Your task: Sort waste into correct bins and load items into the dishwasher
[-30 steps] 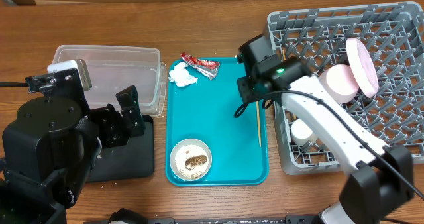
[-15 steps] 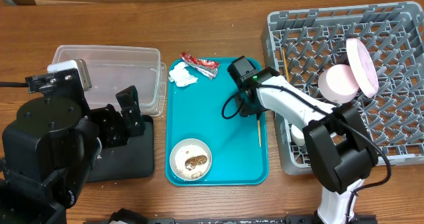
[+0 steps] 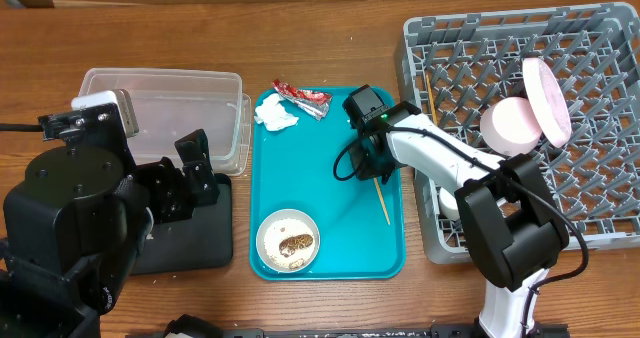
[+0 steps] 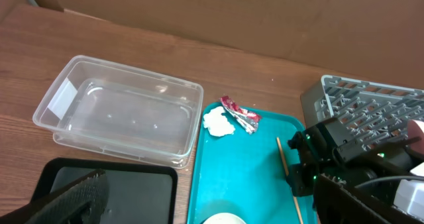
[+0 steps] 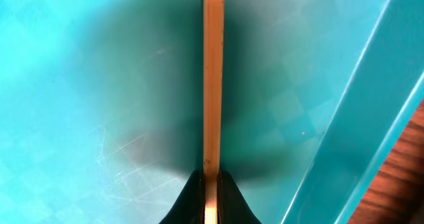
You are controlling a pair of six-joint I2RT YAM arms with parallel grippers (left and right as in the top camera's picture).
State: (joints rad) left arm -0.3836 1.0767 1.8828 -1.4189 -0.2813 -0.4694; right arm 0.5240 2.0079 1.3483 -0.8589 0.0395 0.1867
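On the teal tray (image 3: 300, 178) beside the dish rack (image 3: 590, 218), the right gripper (image 3: 372, 170) has clamped a chopstick (image 3: 382, 202) and skewed it, seemingly for loading.

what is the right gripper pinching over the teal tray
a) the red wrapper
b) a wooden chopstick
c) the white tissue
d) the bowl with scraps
b: the right wrist view shows the right gripper with its fingertips closed on the middle of the thin wooden chopstick, with the teal tray behind it.
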